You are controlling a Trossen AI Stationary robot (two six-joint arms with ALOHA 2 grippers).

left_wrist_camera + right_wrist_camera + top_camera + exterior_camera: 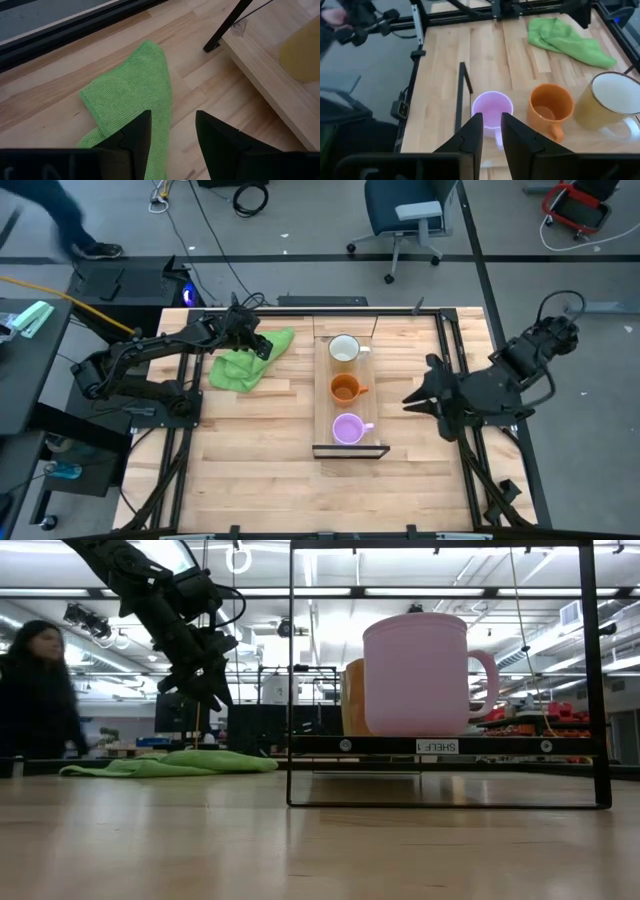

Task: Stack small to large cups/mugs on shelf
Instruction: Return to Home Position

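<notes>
The left gripper (264, 348) hangs above the green cloth (240, 365), its two fingers apart and nothing between them. The right gripper (408, 402) is in the air just beside the shelf (324, 412), on the side of the right arm. Its fingers leave only a narrow gap and hold nothing. The shelf, a long light-wood board with a thin black frame at its near end, lies in the middle of the wooden table (260, 470). On it three mugs stand upright in one row, apart from each other: the white mug (344, 349) at the far end, the orange mug (346, 388) in the middle, and the light purple mug (348, 429) next to the black frame. Their handles are turned toward the right arm. The cloth lies crumpled near the far left corner of the shelf. Around the table there is a grey floor with cables (250, 195) and an office chair (405, 220). The low view shows long ceiling lights and a person (35, 690) in dark clothes
</notes>
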